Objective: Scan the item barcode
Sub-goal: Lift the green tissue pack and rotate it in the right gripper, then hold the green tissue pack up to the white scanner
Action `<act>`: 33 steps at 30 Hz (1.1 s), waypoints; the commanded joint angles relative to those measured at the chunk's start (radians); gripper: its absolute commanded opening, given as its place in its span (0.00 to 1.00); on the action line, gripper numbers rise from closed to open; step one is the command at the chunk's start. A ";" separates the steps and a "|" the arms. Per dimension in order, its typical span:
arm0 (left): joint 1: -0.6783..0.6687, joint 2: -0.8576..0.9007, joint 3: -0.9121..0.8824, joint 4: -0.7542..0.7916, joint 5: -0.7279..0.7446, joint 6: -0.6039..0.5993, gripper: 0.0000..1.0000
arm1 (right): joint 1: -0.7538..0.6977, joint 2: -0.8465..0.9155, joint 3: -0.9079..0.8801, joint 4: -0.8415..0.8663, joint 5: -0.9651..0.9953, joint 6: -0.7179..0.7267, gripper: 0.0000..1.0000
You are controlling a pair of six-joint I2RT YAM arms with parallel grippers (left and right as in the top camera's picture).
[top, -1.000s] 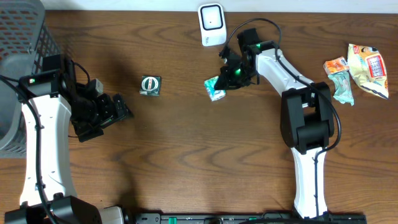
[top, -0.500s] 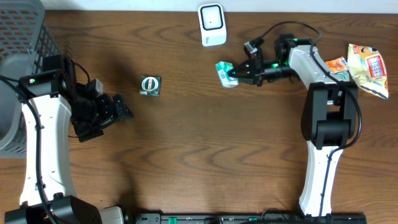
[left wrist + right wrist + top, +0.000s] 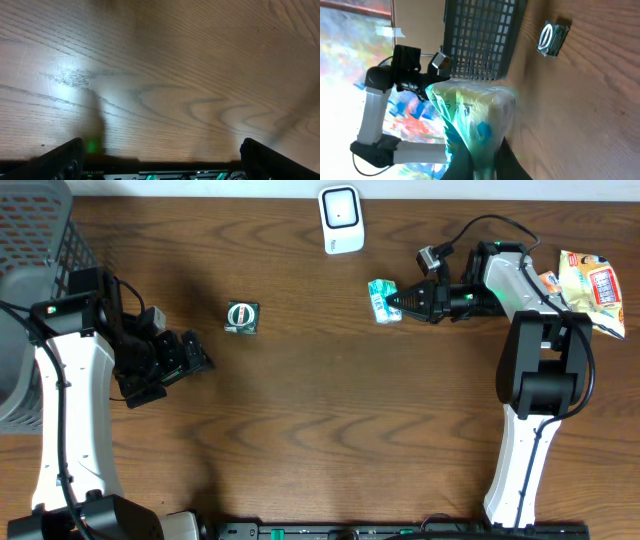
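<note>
My right gripper (image 3: 402, 302) is shut on a small green and white snack packet (image 3: 380, 299), held above the table just right of and below the white barcode scanner (image 3: 340, 219). In the right wrist view the packet (image 3: 475, 120) fills the middle, pinched at its lower edge between my dark fingers (image 3: 457, 162). My left gripper (image 3: 195, 358) stands wide open over bare wood at the left, nothing between its fingers (image 3: 60, 160).
A small dark green packet (image 3: 242, 317) lies on the table left of centre, also seen at the top right of the right wrist view (image 3: 552, 38). A grey basket (image 3: 30, 240) stands at the far left. Several snack bags (image 3: 580, 288) lie at the right edge.
My right arm has swung to the right and turned, carrying the green and white packet from below the scanner toward the right. The left arm has not moved.
</note>
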 commanded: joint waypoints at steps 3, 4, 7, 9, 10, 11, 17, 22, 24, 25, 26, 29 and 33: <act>-0.002 0.000 0.002 -0.005 -0.002 -0.005 0.98 | 0.023 -0.020 -0.002 0.063 -0.029 -0.037 0.02; -0.002 0.000 0.002 -0.005 -0.002 -0.005 0.98 | 0.029 -0.020 -0.004 0.085 -0.029 -0.017 0.01; -0.002 0.000 0.002 -0.005 -0.003 -0.005 0.98 | 0.064 -0.011 -0.011 0.234 -0.013 0.175 0.02; -0.002 0.000 0.002 -0.005 -0.002 -0.005 0.98 | 0.083 -0.007 -0.012 0.324 0.011 0.291 0.02; -0.002 0.000 0.002 -0.005 -0.002 -0.005 0.98 | 0.094 -0.007 -0.012 0.386 0.039 0.372 0.02; -0.002 0.000 0.002 -0.005 -0.002 -0.005 0.98 | 0.107 -0.007 -0.012 0.466 0.082 0.481 0.02; -0.002 0.000 0.002 -0.005 -0.002 -0.005 0.98 | 0.144 -0.007 -0.011 0.859 0.390 1.075 0.01; -0.001 0.000 0.002 -0.005 -0.002 -0.005 0.98 | 0.146 -0.007 -0.011 1.261 0.289 1.380 0.01; -0.002 0.000 0.002 -0.005 -0.002 -0.005 0.98 | 0.150 -0.007 -0.009 1.435 0.280 1.518 0.01; -0.002 0.000 0.002 -0.005 -0.002 -0.005 0.98 | 0.155 -0.007 -0.006 1.515 0.281 1.558 0.01; -0.002 0.000 0.002 -0.005 -0.002 -0.005 0.98 | 0.160 -0.007 -0.002 1.579 0.285 1.584 0.01; -0.002 0.000 0.002 -0.005 -0.002 -0.005 0.98 | 0.181 -0.007 0.042 1.726 0.390 1.659 0.01; -0.002 0.000 0.002 -0.005 -0.002 -0.005 0.98 | 0.211 -0.007 0.169 1.639 0.593 1.542 0.01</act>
